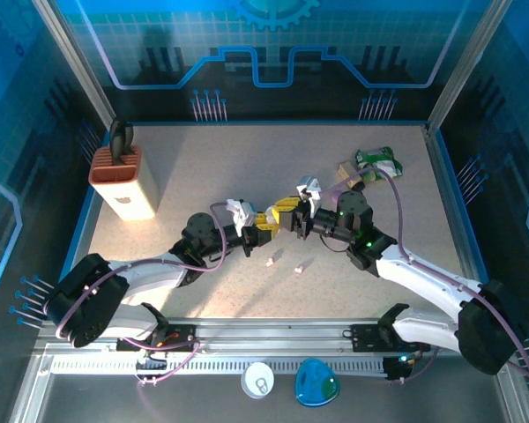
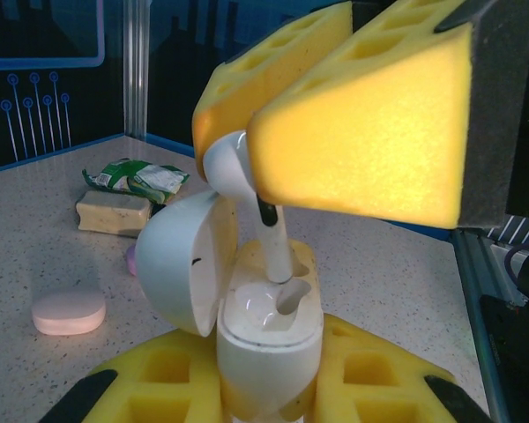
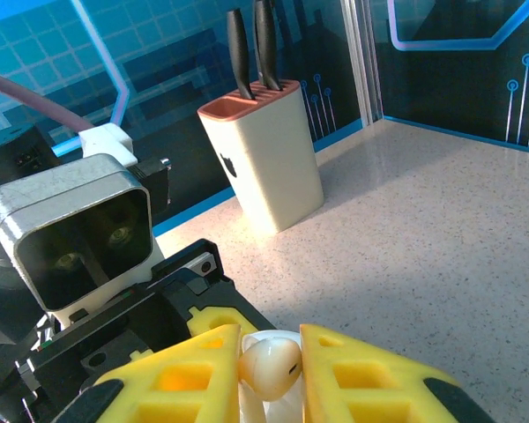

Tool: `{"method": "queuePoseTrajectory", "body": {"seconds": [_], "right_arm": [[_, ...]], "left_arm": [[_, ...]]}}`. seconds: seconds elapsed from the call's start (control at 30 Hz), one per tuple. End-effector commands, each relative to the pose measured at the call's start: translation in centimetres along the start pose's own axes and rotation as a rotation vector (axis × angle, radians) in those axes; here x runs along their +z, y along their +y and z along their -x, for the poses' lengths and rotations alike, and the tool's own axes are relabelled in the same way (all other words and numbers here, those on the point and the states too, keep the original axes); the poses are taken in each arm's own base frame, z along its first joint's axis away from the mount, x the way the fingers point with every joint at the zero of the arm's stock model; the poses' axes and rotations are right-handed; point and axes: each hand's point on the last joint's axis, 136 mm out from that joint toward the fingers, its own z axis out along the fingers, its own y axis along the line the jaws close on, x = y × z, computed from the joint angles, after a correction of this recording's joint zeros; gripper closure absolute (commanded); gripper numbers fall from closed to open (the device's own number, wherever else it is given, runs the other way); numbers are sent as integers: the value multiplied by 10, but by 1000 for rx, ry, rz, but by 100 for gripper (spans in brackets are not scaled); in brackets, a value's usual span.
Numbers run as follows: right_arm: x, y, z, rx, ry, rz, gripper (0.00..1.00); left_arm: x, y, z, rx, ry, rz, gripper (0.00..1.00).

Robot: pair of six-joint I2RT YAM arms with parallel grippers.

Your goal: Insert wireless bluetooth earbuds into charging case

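White case [image 2: 269,326], lid open, is clamped in the left jaws over bench [image 1: 203,176] centre; right jaws pinch a white bud [image 2: 229,167] at its 12 o'clock, stem tip at the socket mouth. Hold the stem aligned, press down gently.

White case [image 2: 269,344] base cut off below; earbud [image 2: 227,167] head half hidden by yellow pads [image 2: 361,132]; two specks [image 1: 269,262] on the worktop [image 1: 203,176] too small to tell.

black-and-white arms [image 1: 154,275], yellow foam fingers [image 2: 361,150], purple cables [image 1: 399,216]
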Motion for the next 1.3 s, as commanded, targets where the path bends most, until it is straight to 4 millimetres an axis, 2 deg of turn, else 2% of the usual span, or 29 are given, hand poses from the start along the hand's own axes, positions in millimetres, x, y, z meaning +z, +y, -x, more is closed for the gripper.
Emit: {"method": "queuePoseTrajectory", "body": {"seconds": [0.0, 0.37, 0.77, 1.07, 1.27], "right_arm": [[3, 12, 1, -8, -8, 52, 78], [2, 8, -6, -6, 3, 30, 78], [-1, 12, -10, -4, 13, 52, 78], [-4, 0, -13, -5, 9, -19, 75], [-2, 3, -14, 4, 18, 0, 73]], "left_arm": [[2, 1, 28, 33, -70, 6, 100], [0, 2, 31, 35, -80, 16, 100], [0, 4, 34, 32, -86, 29, 100], [-4, 2, 38, 37, -99, 32, 100], [-5, 0, 40, 34, -104, 23, 100]]}}
